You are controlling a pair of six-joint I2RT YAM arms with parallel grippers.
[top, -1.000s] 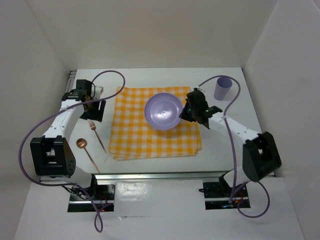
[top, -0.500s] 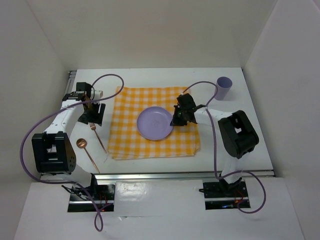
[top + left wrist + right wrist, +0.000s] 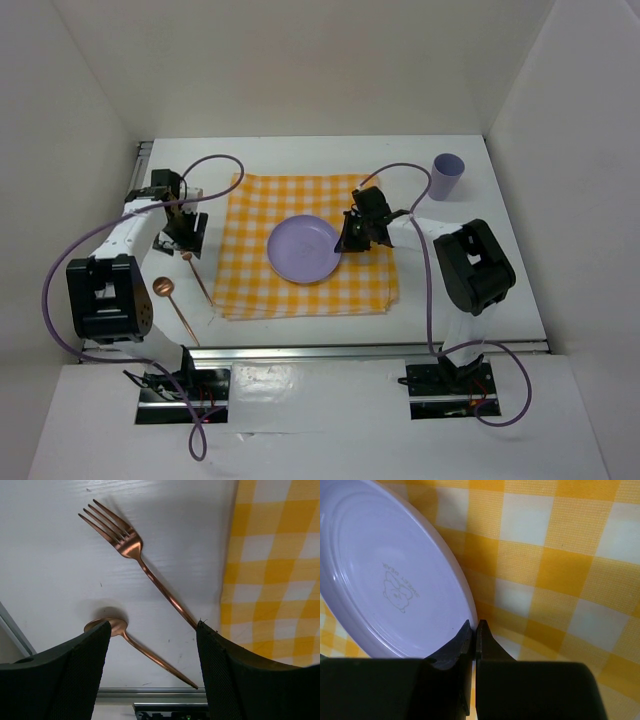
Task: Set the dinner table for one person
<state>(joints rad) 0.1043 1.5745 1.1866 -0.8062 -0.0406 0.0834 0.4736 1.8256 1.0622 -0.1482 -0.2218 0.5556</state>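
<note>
On the white dinner table [image 3: 300, 160] lies a yellow-and-white checked cloth [image 3: 250, 205]. A lilac plate [image 3: 303, 250] [image 3: 385, 585] rests on the cloth's middle. My right gripper [image 3: 345, 240] [image 3: 474, 630] is shut on the plate's right rim. A copper fork [image 3: 197, 276] [image 3: 150, 575] and a copper spoon [image 3: 170, 300] [image 3: 145, 652] lie on the bare table left of the cloth. My left gripper [image 3: 182, 238] [image 3: 152, 675] hangs open above the fork, with nothing between its fingers.
A lilac cup [image 3: 446, 176] stands upright at the back right, off the cloth. White walls close in the table, and a metal rail [image 3: 330, 350] runs along its near edge.
The right gripper has brought the plate down and to the left, from tilted above the cloth's right part to flat on its middle. The left gripper has shifted slightly nearer.
</note>
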